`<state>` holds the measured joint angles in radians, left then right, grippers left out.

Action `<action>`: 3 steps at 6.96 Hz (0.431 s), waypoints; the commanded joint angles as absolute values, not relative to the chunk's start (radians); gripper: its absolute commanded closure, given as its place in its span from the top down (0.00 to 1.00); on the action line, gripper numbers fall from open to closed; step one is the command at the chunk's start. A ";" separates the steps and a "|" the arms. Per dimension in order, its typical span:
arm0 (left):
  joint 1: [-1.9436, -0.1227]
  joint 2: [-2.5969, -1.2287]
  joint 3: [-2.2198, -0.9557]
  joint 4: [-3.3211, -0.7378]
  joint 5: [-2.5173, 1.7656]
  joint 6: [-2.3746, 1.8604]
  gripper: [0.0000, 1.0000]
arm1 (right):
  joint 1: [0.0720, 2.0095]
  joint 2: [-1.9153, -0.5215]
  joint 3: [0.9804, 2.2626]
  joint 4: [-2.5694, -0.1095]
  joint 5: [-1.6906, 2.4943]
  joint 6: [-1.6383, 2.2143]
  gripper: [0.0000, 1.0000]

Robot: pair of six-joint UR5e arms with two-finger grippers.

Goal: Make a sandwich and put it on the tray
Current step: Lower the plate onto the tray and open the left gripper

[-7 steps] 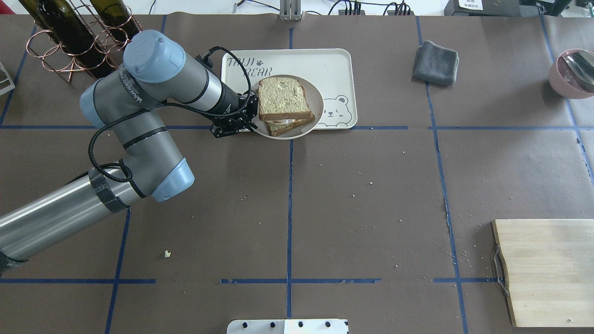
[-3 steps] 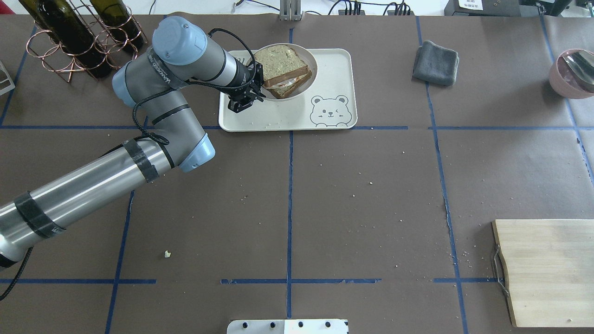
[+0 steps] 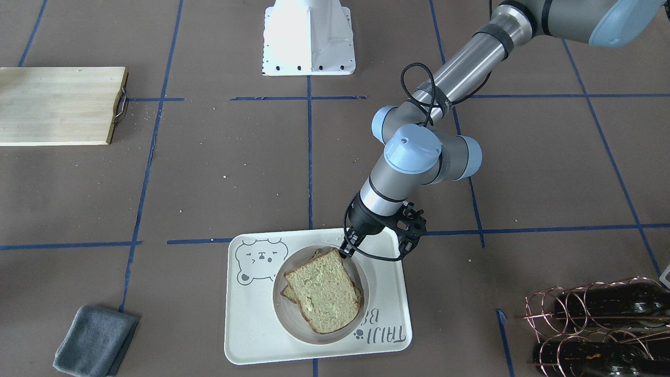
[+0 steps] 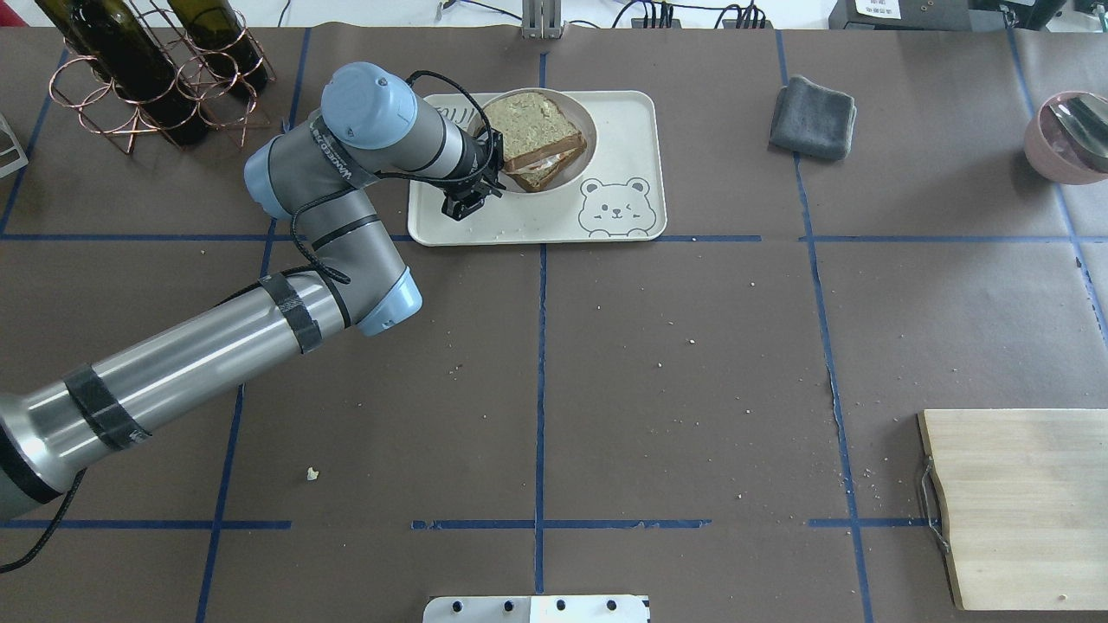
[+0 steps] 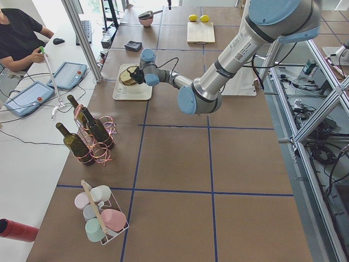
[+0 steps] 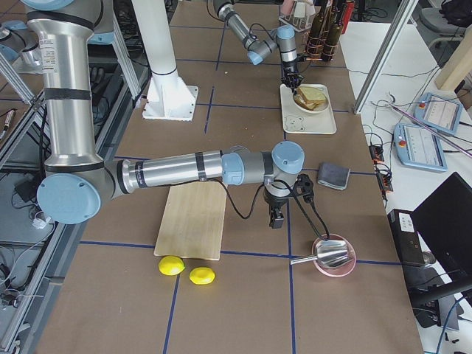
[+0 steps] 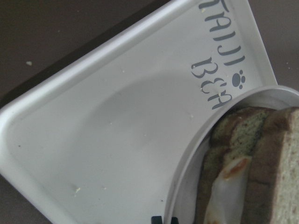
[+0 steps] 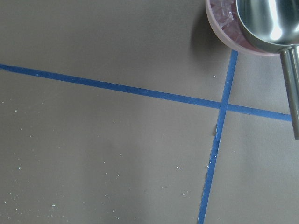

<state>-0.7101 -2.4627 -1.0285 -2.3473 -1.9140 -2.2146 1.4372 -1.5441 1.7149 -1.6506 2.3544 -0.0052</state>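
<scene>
The sandwich (image 4: 530, 128), two bread slices with a fried egg (image 7: 224, 186) between them, lies on a small round white plate (image 4: 567, 177). The plate rests on the far middle part of the cream tray (image 4: 623, 130) with the bear drawing. My left gripper (image 4: 492, 166) is shut on the plate's near-left rim. In the front view the gripper (image 3: 345, 252) meets the plate (image 3: 293, 319) beside the sandwich (image 3: 324, 290). The left wrist view shows the plate's rim (image 7: 201, 140) between my fingertips. My right gripper (image 6: 276, 219) hangs over bare table near a pink bowl; it is open.
A copper rack of wine bottles (image 4: 147, 69) stands just left of the tray. A grey cloth (image 4: 814, 117) lies to its right. A pink bowl with a metal scoop (image 4: 1069, 134) is at the far right. A wooden cutting board (image 4: 1021, 502) lies near right.
My left gripper carried the plate with the sandwich from the tray's near edge to its far middle part and stayed shut on the rim. The bear drawing is uncovered now.
</scene>
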 commanded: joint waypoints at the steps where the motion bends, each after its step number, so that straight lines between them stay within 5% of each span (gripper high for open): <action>1: -0.699 -2.461 -1.031 -2.349 -1.904 -2.200 0.73 | 1.437 -1.546 1.713 -1.651 2.355 -0.005 1.00; 2: -0.706 -2.442 -1.049 -2.345 -1.905 -2.157 1.00 | 1.437 -1.546 1.712 -1.651 2.355 -0.005 1.00; 3: -0.719 -2.392 -1.116 -2.335 -1.907 -2.119 1.00 | 1.437 -1.546 1.710 -1.651 2.355 -0.003 1.00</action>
